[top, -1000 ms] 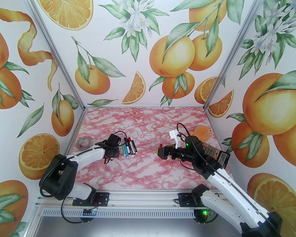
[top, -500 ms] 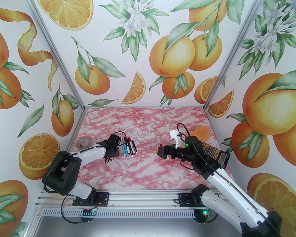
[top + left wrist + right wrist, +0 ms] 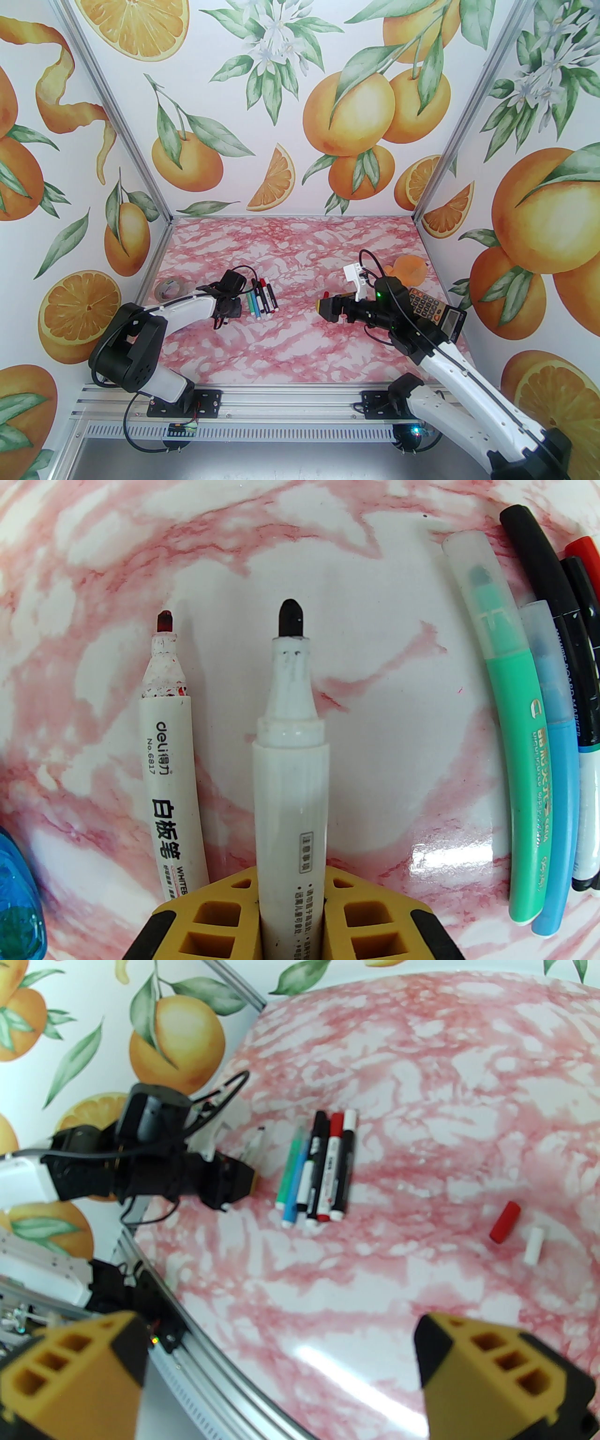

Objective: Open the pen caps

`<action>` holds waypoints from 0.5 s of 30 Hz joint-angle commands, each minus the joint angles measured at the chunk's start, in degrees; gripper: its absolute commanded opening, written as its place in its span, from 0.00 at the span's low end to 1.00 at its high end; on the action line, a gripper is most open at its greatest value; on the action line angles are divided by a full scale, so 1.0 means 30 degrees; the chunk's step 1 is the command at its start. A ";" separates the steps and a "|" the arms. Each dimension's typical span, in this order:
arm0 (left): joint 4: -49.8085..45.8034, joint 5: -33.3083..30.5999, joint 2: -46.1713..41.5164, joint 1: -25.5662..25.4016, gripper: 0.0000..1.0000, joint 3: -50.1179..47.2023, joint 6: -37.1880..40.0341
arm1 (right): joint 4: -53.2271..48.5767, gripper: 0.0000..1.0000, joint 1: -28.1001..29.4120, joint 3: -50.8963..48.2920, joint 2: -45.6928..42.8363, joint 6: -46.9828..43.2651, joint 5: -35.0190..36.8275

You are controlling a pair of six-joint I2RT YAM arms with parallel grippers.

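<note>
Left arm: folded at the near left corner, white forearm stretched low toward the right over the pink marbled table [image 3: 300, 347].
Left claw [image 3: 290, 883]: yellow pads pressed on both sides of a white whiteboard marker with bare black tip [image 3: 290, 742], gripping its barrel; tip pointing straight away from the wrist.
Beside the claw: second white marker with bare red tip [image 3: 171, 752], flat on the table, just beside the held marker and nearly parallel, not touching it.
Capped pens: row of slim pens [image 3: 262, 301] just right of the claw, side by side; green one [image 3: 506, 705] and blue one [image 3: 555, 770] nearest, each under a clear cap, then black and red ones.
Loose caps: short red plastic cap [image 3: 505, 1228] and short white plastic cap [image 3: 536, 1245] on the table, near each other, well apart from the row, on the side of the right arm.
Right arm: rising from the near right corner, bent at the wrist, pointed to the left above the table.
Right claw [image 3: 279, 1335]: jaws wide apart, nothing between them.
</note>
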 commanded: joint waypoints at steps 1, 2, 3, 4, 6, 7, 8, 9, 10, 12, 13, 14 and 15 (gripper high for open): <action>0.0538 -0.0265 0.0578 0.0144 0.24 0.0321 0.0048 | -0.0052 1.00 0.0134 -0.0160 -0.0166 -0.0134 0.0465; 0.0537 -0.0265 0.0564 0.0133 0.25 0.0355 0.0048 | -0.0115 1.00 0.0146 -0.0112 -0.0135 -0.0206 0.0505; 0.0537 -0.0265 0.0540 0.0144 0.26 0.0338 0.0071 | -0.0165 1.00 0.0123 -0.0083 -0.0120 -0.0237 0.0537; 0.0515 -0.0265 0.0537 0.0135 0.28 0.0384 0.0078 | -0.0187 1.00 0.0122 -0.0053 -0.0095 -0.0259 0.0568; 0.0479 -0.0265 0.0483 0.0175 0.29 0.0395 0.0077 | -0.0179 1.00 0.0143 0.0017 -0.0049 -0.0299 0.0603; 0.0438 -0.0237 0.0426 0.0159 0.30 0.0448 0.0075 | -0.0179 1.00 0.0148 0.0029 -0.0030 -0.0282 0.0590; 0.0373 -0.0181 0.0349 0.0133 0.30 0.0478 0.0068 | -0.0151 1.00 0.0131 0.0011 -0.0024 -0.0282 0.0590; 0.0283 -0.0080 0.0234 0.0150 0.31 0.0532 0.0049 | -0.0150 1.00 0.0147 0.0006 -0.0007 -0.0290 0.0589; 0.0190 0.0101 0.0044 0.0132 0.32 0.0598 0.0022 | -0.0124 1.00 0.0136 0.0012 0.0011 -0.0300 0.0573; -0.0020 0.0467 -0.0498 0.0075 0.34 0.0730 -0.0012 | -0.0164 1.00 0.0130 0.0010 0.0009 -0.0328 0.0561; -0.0249 0.0644 -0.0787 -0.0002 0.34 0.0868 -0.0065 | -0.0177 1.00 0.0142 -0.0008 -0.0030 -0.0340 0.0562; -0.0469 0.0768 -0.1043 -0.0089 0.35 0.0983 -0.0167 | -0.0180 1.00 0.0140 -0.0022 -0.0044 -0.0342 0.0551; -0.0718 0.0980 -0.1335 -0.0155 0.35 0.1108 -0.0291 | -0.0204 1.00 0.0146 -0.0023 -0.0053 -0.0370 0.0540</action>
